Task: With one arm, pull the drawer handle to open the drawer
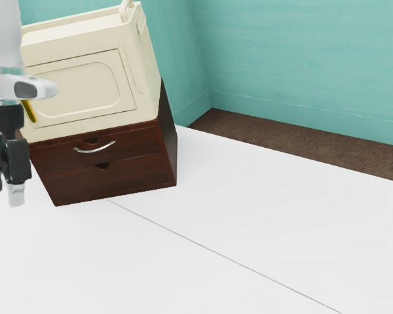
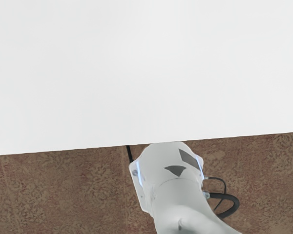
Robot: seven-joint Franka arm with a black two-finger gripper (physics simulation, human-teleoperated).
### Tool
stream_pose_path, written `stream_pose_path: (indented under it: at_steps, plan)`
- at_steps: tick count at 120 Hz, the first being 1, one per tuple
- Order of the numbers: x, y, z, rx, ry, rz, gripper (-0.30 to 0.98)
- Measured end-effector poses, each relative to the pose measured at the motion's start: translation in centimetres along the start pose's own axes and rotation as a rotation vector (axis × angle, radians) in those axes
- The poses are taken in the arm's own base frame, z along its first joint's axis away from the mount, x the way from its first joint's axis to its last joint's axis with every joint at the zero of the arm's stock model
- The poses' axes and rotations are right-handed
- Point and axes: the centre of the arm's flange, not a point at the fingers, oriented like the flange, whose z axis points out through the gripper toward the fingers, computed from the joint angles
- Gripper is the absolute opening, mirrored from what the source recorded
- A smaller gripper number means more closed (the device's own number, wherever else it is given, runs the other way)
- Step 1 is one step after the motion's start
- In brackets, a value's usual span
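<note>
Dark-brown wood makes up the cabinet point(image 1: 108, 185), w/ two drawers, standing on the white table point(image 1: 203, 281) at approx. 9 o'clock from the ext. view's centre. Its upper drawer point(image 1: 135, 148) carries the handle point(image 1: 95, 150), a curved silver bar; the lower drawer point(image 1: 111, 180) has a small notch at its top edge. Both fronts sit flush w/ the cabinet, i.e. shut. On top, at 12 o'clock from the handle, rests a cream box point(image 1: 78, 88) w/ a rounded panel on its front. The gripper point(image 1: 5, 190) hangs at approx. 8 o'clock from the handle in the ext. view, apart from it, tips pointing down; its jaws are released, w/ a gap btwn. them. Pale arm point(image 1: 19, 86) comes down above it, w/ a yellow strip point(image 1: 29, 111) just beside, approx. 10 o'clock from the handle. Thin grey line point(image 1: 223, 255) runs across the tabletop from near the cabinet's foot toward 4 o'clock. Teal wall point(image 1: 301, 59) stands at approx. 1 o'clock from the ext. view's centre, brown floor point(image 1: 281, 142) btwn. it & the table. Wrist view: the arm's base point(image 2: 172, 168) is next to the table's edge, w/ a black cable point(image 2: 229, 209) looping beside it over the floor.
</note>
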Motion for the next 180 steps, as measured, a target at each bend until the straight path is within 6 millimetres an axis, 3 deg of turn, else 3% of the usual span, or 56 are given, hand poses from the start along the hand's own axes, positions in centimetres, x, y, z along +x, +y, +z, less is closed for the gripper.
stream_pose_path:
  at_steps: [17, 32, 48, 66, 87, 108, 122, 180]
  plan:
    - [2.6, -0.8, -1.7, 0.090, 0.190, 0.140, 0.69]
    - [3.0, -1.1, -3.5, 0.170, 0.286, 0.229, 0.69]
    - [4.7, -2.2, -3.8, 0.266, 0.279, 0.289, 0.69]
    - [6.3, -1.6, -3.7, 0.368, 0.246, 0.332, 0.69]
    - [11.3, -3.2, -1.5, 0.414, 0.179, 0.324, 0.63]
    - [12.2, -4.4, -1.6, 0.464, 0.211, 0.302, 0.41]
    - [13.7, -5.8, -0.5, 0.477, 0.217, 0.284, 0.33]
    - [18.7, -10.5, 1.6, 0.504, 0.324, 0.242, 0.24]
